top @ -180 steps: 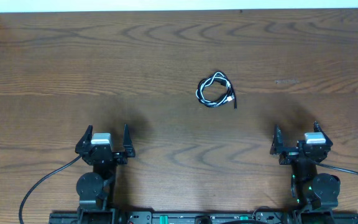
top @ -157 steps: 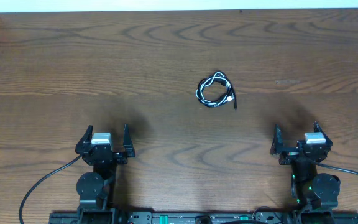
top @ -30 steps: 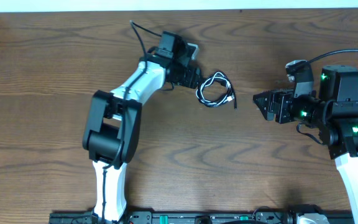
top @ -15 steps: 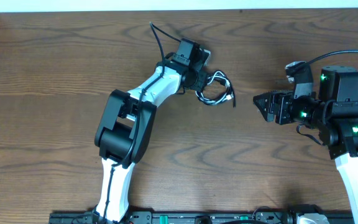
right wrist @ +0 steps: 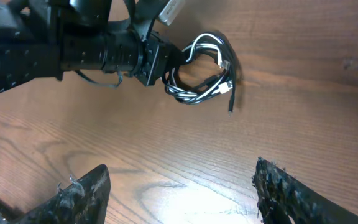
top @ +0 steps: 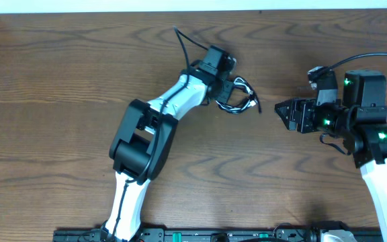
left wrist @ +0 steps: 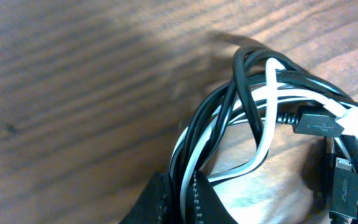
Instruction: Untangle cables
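The cables [top: 244, 101] are a small coil of thin black and white cords with plug ends, lying on the wooden table [top: 59, 81] right of centre. My left gripper [top: 228, 90] reaches in from the left and is shut on the coil's left side. In the left wrist view, black and white strands [left wrist: 267, 106] curve down between the closed fingertips [left wrist: 166, 196]. My right gripper [top: 279, 111] hovers open a short way right of the coil, with nothing between its fingers [right wrist: 79, 193]. From the right wrist the cables [right wrist: 194, 98] and the left gripper [right wrist: 160, 62] show ahead.
Thicker black wires [top: 187, 42] trail from the left arm over the table's far side. The left arm's white links [top: 146, 134] stretch diagonally across the table's middle. A pale wall edge [top: 180, 5] runs along the back.
The left arm moved right onto the coil and its jaws closed on the strands. The coil shifted slightly right. The right gripper rose, turned and moved toward the coil.
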### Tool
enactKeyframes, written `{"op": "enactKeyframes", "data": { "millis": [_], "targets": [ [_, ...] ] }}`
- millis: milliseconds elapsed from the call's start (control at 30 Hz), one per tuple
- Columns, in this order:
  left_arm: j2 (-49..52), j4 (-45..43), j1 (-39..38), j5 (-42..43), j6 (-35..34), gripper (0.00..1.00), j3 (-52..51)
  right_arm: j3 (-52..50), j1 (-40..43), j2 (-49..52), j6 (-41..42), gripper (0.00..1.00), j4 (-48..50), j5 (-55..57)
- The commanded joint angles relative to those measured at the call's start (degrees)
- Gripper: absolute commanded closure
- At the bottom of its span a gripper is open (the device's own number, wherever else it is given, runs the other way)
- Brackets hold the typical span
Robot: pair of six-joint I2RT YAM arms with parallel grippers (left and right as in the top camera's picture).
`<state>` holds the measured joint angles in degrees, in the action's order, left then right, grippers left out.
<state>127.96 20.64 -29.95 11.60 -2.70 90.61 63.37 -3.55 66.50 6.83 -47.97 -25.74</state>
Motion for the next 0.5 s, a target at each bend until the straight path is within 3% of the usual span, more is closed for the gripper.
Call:
{"op": "enactKeyframes", "data": {
  "millis": [0, 200, 367, 467],
  "targets": [
    [3.26, 4.24, -2.71, -4.59, -7.3, 0.92, -2.54, 0.94, -0.2, 1.46, 1.53, 0.3, 0.22, 2.03],
    [-2.47, 9.2, -2.67, -4.35, -8.35, 0.93, -2.51, 0.94, -0.2, 5.42, 9.81, 0.32, 3.52, 7.41],
    [-12.15, 11.87, -2.27, 1.86, -8.37, 0.92, -2.51, 0.94, -0.26, 10.14, 17.97, 0.52, 9.97, 4.42],
    [-16.59, 13.29, -2.27, 6.01, -8.37, 0.93, -2.51, 0.94, -0.33, 12.92, 21.03, 0.56, 14.75, -1.09]
  ]
}}
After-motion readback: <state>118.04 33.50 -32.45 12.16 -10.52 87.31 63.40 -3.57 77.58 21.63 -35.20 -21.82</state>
